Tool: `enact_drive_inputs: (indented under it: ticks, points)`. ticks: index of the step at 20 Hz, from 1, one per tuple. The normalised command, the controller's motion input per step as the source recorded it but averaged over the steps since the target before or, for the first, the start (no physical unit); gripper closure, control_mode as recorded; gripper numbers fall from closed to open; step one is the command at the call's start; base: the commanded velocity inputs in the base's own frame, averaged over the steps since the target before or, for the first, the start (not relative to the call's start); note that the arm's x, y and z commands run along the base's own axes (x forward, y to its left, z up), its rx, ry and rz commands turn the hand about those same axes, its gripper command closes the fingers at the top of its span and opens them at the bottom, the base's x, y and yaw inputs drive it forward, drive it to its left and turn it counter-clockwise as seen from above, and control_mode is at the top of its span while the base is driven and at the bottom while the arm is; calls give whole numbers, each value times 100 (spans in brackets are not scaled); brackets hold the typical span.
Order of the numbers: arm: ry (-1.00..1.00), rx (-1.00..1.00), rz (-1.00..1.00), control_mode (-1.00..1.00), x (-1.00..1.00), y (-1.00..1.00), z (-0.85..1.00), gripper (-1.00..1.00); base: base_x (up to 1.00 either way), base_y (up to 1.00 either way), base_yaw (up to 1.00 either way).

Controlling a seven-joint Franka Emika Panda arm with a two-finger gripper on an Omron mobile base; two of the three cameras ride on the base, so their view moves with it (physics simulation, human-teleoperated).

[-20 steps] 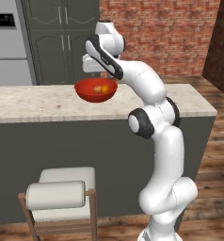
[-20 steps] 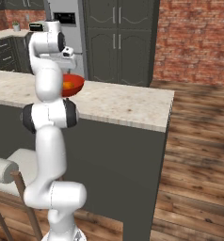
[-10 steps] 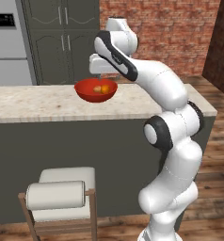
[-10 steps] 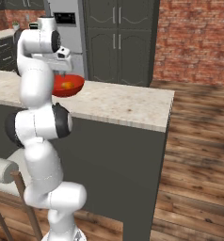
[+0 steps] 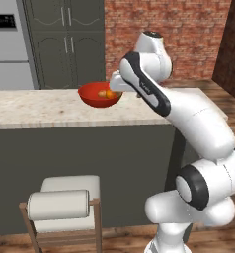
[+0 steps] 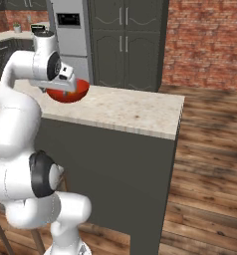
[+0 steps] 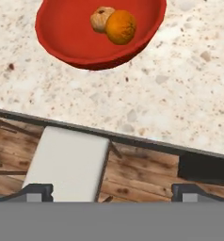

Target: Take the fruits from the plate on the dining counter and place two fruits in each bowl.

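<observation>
the red bowl [image 7: 97, 33] sits on the dining counter [image 7: 180, 84], close to its near edge. two fruits lie inside it, touching each other: an orange fruit [image 7: 121, 27] and a peach-tan fruit [image 7: 101, 19]. so this bowl looks full for the job. in the left base view the bowl [image 5: 100, 94] shows with something orange in it.

the gripper [image 7: 111, 190] is wide apart and holds nothing. its two dark tips stand far from each other at the bottom of the hand view. it hangs over the edge of the counter, near the bowl but not touching it.

what could go wrong? the arm [image 5: 188, 113] is big and close to the bowl. if it swings low, it could bump the bowl and push it off the near edge, and the round fruits could roll out. a third fruit dropped in here would be a mistake too.

the counter top is beige stone with little specks, and its front is dark grey. a stool with a white seat [image 5: 70, 190] stands below it. the floor [image 6: 210, 164] is wood planks. behind are dark cabinets [image 6: 123, 42] and a red brick wall [image 5: 174, 37].
</observation>
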Motion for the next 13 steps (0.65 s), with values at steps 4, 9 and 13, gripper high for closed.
enact_drive_inputs:
  ticks: [4, 9, 13]
  points:
    - [-14, 6, 0, -100, -100, -28, 0, -100, 0, 0, 0]
    - [-9, 4, 0, -100, -100, -26, 0, -100, 0, 0, 0]
    - [-6, 1, 1, -100, -94, -21, 0, -100, 0, 0, 0]
